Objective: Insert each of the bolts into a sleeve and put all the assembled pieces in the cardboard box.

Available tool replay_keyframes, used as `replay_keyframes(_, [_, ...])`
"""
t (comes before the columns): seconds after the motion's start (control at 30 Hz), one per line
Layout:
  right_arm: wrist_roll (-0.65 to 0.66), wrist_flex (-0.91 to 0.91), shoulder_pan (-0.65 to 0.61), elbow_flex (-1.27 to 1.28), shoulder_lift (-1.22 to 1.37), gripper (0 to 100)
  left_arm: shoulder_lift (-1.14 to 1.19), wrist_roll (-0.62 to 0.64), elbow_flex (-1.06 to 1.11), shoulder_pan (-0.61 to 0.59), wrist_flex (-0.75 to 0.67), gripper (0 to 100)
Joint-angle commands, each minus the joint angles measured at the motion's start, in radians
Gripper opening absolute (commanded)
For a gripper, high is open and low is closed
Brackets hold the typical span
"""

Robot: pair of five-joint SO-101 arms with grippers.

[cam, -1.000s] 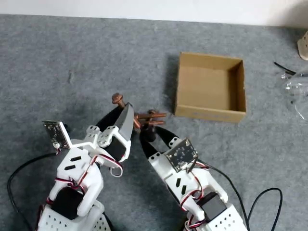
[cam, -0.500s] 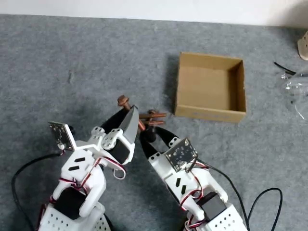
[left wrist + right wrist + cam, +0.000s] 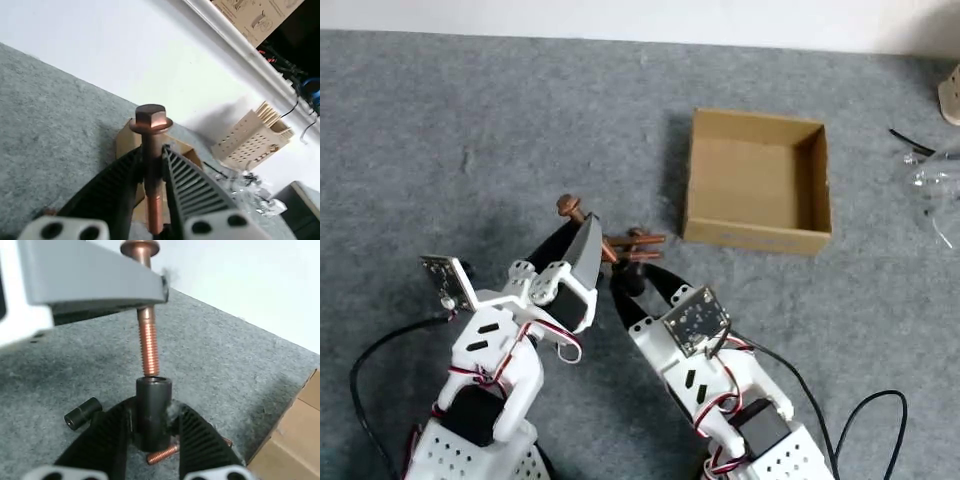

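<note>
As seen from right wrist: sleeve upright in clamped right jaws, bolt tip at its mouth. Left wrist: left jaws clamped on bolt shank. Overhead: loose bolts near cardboard box

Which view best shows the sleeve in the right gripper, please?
Right wrist view: the sleeve stands upright in the right gripper, under the bolt. The high view shows a dark shape; the left wrist view faces the bolt.
</note>
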Motion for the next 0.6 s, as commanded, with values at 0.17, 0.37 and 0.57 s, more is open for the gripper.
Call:
replay_keyframes(0.17, [0.011, -0.005, -0.007, 0.117, -0.022, 0.5, 0.004, 0.018, -0.082, 0.081, 0.130, 0])
replay_keyframes(0.37, [0.011, -0.005, -0.007, 0.117, -0.022, 0.5, 0.004, 0.018, -0.076, 0.081, 0.132, 0])
replay_keyframes(0.57, [0.011, -0.005, -0.005, 0.117, -0.022, 0.5, 0.004, 0.018, -0.053, 0.045, 0.140, 0])
